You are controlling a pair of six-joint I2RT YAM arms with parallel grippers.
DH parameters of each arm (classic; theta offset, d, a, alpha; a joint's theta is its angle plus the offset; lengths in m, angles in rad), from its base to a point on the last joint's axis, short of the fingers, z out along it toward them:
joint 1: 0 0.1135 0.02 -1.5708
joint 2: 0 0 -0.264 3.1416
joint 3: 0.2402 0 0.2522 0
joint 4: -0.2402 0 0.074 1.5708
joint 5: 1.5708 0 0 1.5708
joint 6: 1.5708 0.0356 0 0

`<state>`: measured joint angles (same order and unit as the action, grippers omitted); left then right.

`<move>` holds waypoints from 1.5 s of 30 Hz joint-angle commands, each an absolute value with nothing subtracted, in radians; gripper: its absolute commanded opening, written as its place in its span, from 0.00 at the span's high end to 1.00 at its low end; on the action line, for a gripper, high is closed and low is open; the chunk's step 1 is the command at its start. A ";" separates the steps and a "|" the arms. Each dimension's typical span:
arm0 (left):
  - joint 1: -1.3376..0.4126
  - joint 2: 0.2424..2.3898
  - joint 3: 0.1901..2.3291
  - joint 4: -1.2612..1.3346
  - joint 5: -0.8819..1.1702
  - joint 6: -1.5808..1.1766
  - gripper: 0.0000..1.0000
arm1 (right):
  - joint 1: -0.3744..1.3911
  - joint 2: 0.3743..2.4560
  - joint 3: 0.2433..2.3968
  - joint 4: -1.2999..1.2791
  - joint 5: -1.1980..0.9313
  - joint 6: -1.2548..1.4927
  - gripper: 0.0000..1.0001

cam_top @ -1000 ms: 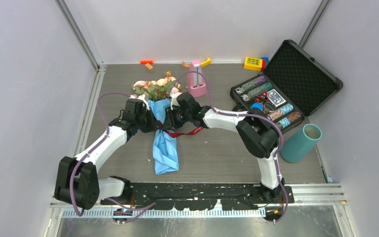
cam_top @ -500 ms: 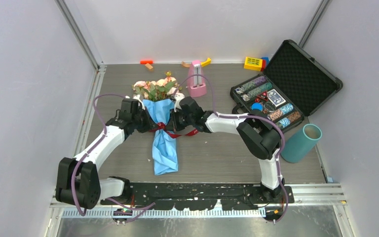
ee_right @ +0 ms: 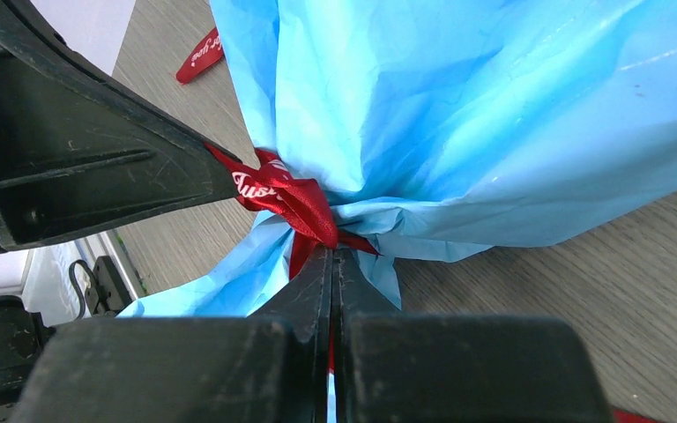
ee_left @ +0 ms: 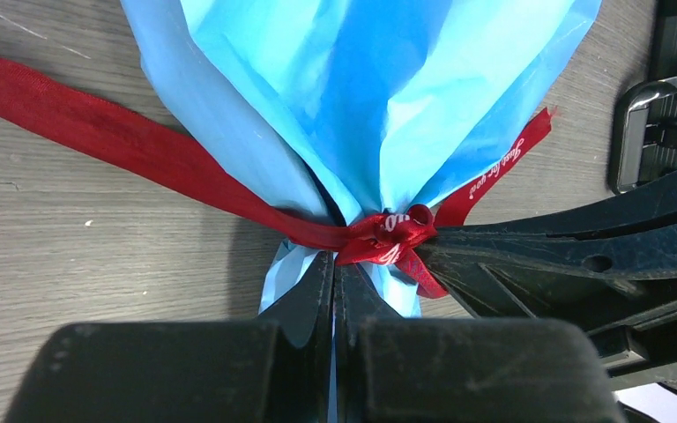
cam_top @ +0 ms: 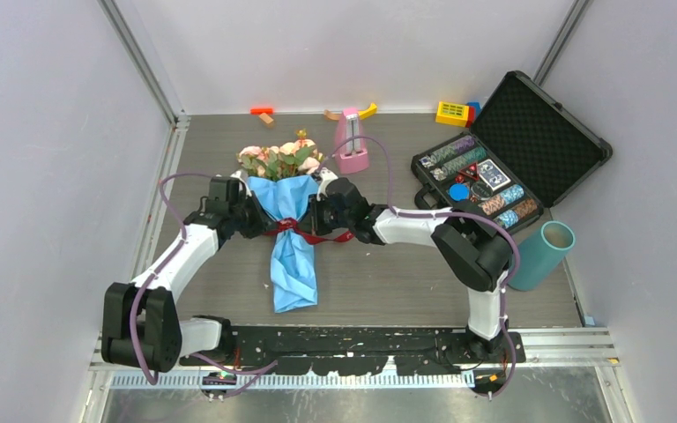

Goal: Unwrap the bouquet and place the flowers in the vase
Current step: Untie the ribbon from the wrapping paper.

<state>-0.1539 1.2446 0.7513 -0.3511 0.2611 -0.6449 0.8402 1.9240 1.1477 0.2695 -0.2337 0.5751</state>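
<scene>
1. The bouquet lies flat on the desk, left of centre, between the two arms.
2. Its flowers point to the back wall. The blue paper tapers toward the arm bases.
3. A dark red ribbon cinches the paper at the neck. The knot is tied, and one end trails rightward over the desk.
4. The left claw is closed, fingers pressed together, with its tips against the ribbon band just beside the knot. A thin blue line shows in the seam, but I cannot tell whether it pinches anything.
5. The right claw is closed on the ribbon. A red loop from the knot runs into its tips, and red shows along the seam between the fingers.
6. The two claws face each other across the neck, one on each side, and their tips almost meet at the knot.
7. The vase sits by the desk's right edge, well apart from the bouquet, with its mouth toward the back right. I cannot tell whether it is upright or tilted.
8. An open black case holding chips lies just beside the vase, toward the back.
9. A pink object stands near the flowers, to their right.
10. Small blocks lie along the back wall.
</scene>
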 commanded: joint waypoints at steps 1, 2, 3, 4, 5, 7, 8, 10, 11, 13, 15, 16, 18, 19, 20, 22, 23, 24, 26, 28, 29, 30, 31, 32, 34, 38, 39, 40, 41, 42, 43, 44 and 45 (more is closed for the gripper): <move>-0.129 1.231 0.736 -0.327 0.264 -0.657 1.00 | 0.837 1.874 1.126 0.269 -0.175 0.593 1.00; -0.130 1.235 0.730 -0.317 0.271 -0.661 1.00 | 0.836 1.874 1.124 0.269 -0.177 0.596 1.00; -0.129 1.237 0.725 -0.308 0.279 -0.664 1.00 | 0.836 1.874 1.117 0.269 -0.178 0.600 1.00; -0.129 1.240 0.720 -0.300 0.288 -0.664 1.00 | 0.836 1.873 1.113 0.270 -0.180 0.602 1.00; -0.129 1.242 0.713 -0.290 0.298 -0.664 1.00 | 0.836 1.871 1.104 0.272 -0.183 0.606 0.99; -0.130 1.251 0.703 -0.273 0.323 -0.663 1.00 | 0.836 1.862 1.093 0.273 -0.185 0.609 0.95; -0.129 1.257 0.699 -0.266 0.336 -0.661 1.00 | 0.837 1.854 1.090 0.272 -0.189 0.608 0.91; -0.129 1.268 0.696 -0.256 0.361 -0.657 1.00 | 0.836 1.838 1.090 0.254 -0.193 0.591 0.84; -0.129 1.271 0.694 -0.253 0.371 -0.658 1.00 | 0.836 1.829 1.095 0.246 -0.195 0.584 0.81; -0.129 1.275 0.692 -0.248 0.380 -0.658 1.00 | 0.833 1.817 1.110 0.219 -0.208 0.561 0.73; -0.130 1.274 0.690 -0.246 0.380 -0.658 1.00 | 0.822 1.811 1.128 0.195 -0.243 0.546 0.68; -0.129 1.272 0.689 -0.245 0.380 -0.657 1.00 | 0.818 1.811 1.135 0.192 -0.257 0.540 0.64; -0.129 1.271 0.687 -0.244 0.380 -0.655 1.00 | 0.806 1.815 1.166 0.178 -0.302 0.525 0.61; -0.130 1.270 0.687 -0.244 0.380 -0.654 1.00 | 0.802 1.821 1.177 0.161 -0.320 0.518 0.60; -0.130 1.270 0.687 -0.245 0.379 -0.654 1.00 | 0.801 1.825 1.199 0.151 -0.326 0.501 0.59; -0.129 1.273 0.686 -0.245 0.382 -0.652 1.00 | 0.801 1.840 1.231 0.126 -0.341 0.485 0.58; -0.130 1.273 0.686 -0.244 0.382 -0.652 1.00 | 0.801 1.854 1.241 0.113 -0.348 0.481 0.58; -0.129 1.274 0.685 -0.244 0.383 -0.652 1.00 | 0.802 1.861 1.264 0.108 -0.350 0.476 0.58; -0.129 1.275 0.686 -0.243 0.385 -0.651 1.00 | 0.801 1.883 1.294 0.097 -0.358 0.476 0.58; -0.129 1.275 0.686 -0.244 0.385 -0.650 1.00 | 0.801 1.916 1.328 0.088 -0.366 0.476 0.58; -0.129 1.276 0.687 -0.244 0.385 -0.650 1.00 | 0.801 1.925 1.341 0.072 -0.372 0.471 0.59; -0.129 1.276 0.687 -0.245 0.385 -0.650 1.00 | 0.801 1.944 1.367 0.063 -0.376 0.470 0.60; -0.130 1.277 0.689 -0.245 0.385 -0.650 1.00 | 0.802 1.952 1.377 0.050 -0.379 0.467 0.61; -0.130 1.278 0.690 -0.247 0.387 -0.650 1.00 | 0.802 1.966 1.392 0.046 -0.384 0.467 0.62; -0.129 1.279 0.694 -0.249 0.386 -0.648 1.00 | 0.803 1.980 1.402 0.041 -0.390 0.466 0.64; -0.130 1.278 0.695 -0.249 0.388 -0.645 1.00 | 0.809 1.991 1.407 0.026 -0.395 0.459 0.66; -0.129 1.280 0.695 -0.248 0.389 -0.644 1.00 | 0.809 1.993 1.406 0.025 -0.396 0.457 0.66; -0.130 1.280 0.695 -0.248 0.390 -0.644 1.00 | 0.812 1.995 1.405 0.023 -0.398 0.456 0.66; -0.129 1.279 0.695 -0.247 0.391 -0.644 1.00 | 0.813 1.997 1.406 0.022 -0.399 0.456 0.66; -0.129 1.281 0.695 -0.248 0.391 -0.643 1.00 | 0.815 2.001 1.406 0.020 -0.400 0.456 0.67; -0.129 1.282 0.696 -0.248 0.393 -0.643 1.00 | 0.817 2.003 1.407 0.020 -0.400 0.456 0.67; -0.129 1.282 0.696 -0.248 0.393 -0.641 1.00 | 0.817 2.006 1.408 0.021 -0.401 0.458 0.68; -0.129 1.281 0.696 -0.249 0.393 -0.641 1.00 | 0.817 2.007 1.409 0.023 -0.401 0.460 0.68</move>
